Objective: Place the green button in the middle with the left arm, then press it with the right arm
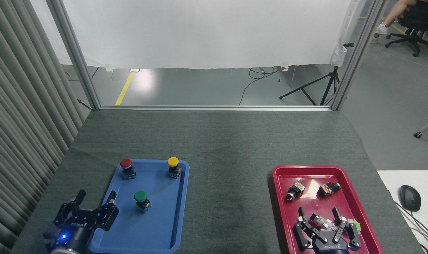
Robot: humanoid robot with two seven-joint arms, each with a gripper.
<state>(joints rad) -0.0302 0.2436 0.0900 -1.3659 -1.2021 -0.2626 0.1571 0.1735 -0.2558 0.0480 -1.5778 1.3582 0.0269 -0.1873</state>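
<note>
Mat: dark gray felt-like table mat [228, 148] covers the whole table; the middle strip btwn the two trays is bare.
Blue tray: flat blue plastic tray [164, 225], left-front of mat, holds 3 push-buttons.
Red tray: red plastic tray [355, 203], right-front, holds small black/metal parts, type unclear at this res.
Left gripper: black two-finger ROBOTIQ gripper w/ blue wrist light [96, 199], fingers spread wide, empty, at blue tray's left edge, near but apart from green button.
Right gripper: black two-finger ROBOTIQ gripper on dark blue wrist [319, 213], over red tray's near end, fingers wide apart; a silver part sits btwn them, prob. not gripped.
Green button: round domed green-capped push-button on black base [141, 199], upright, mid blue tray.
Yellow button: yellow-capped button [173, 166], tray's far right.
Red button: red-capped button [127, 167], tray's far left.
</note>
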